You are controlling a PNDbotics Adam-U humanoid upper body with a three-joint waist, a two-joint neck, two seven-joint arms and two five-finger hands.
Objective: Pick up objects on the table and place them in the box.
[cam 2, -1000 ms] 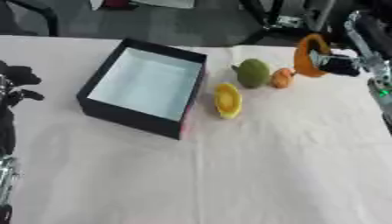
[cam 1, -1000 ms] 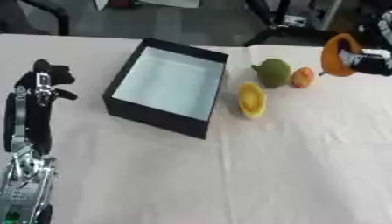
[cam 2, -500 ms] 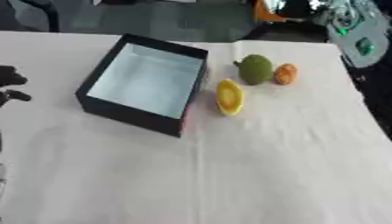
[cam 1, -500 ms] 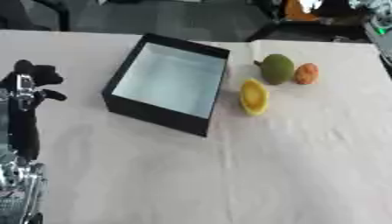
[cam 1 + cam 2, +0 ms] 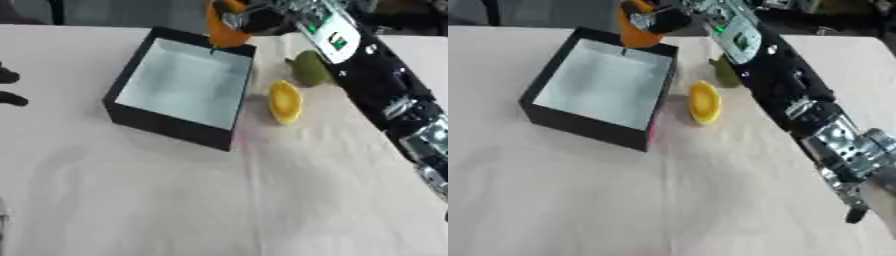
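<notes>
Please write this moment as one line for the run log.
right hand: holds orange object above far edge of box | left hand: only fingertips visible at left edge | on table: yellow object, green object | box: appears empty

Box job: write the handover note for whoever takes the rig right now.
Right robot hand: curled on an orange object, held above the far rim of the black box.
Left robot hand: only dark fingertips at the left edge, state unclear.
Box interior looks empty; nothing placed so far.
Left: release the orange object, then the yellow object and green object beside the box.
</notes>
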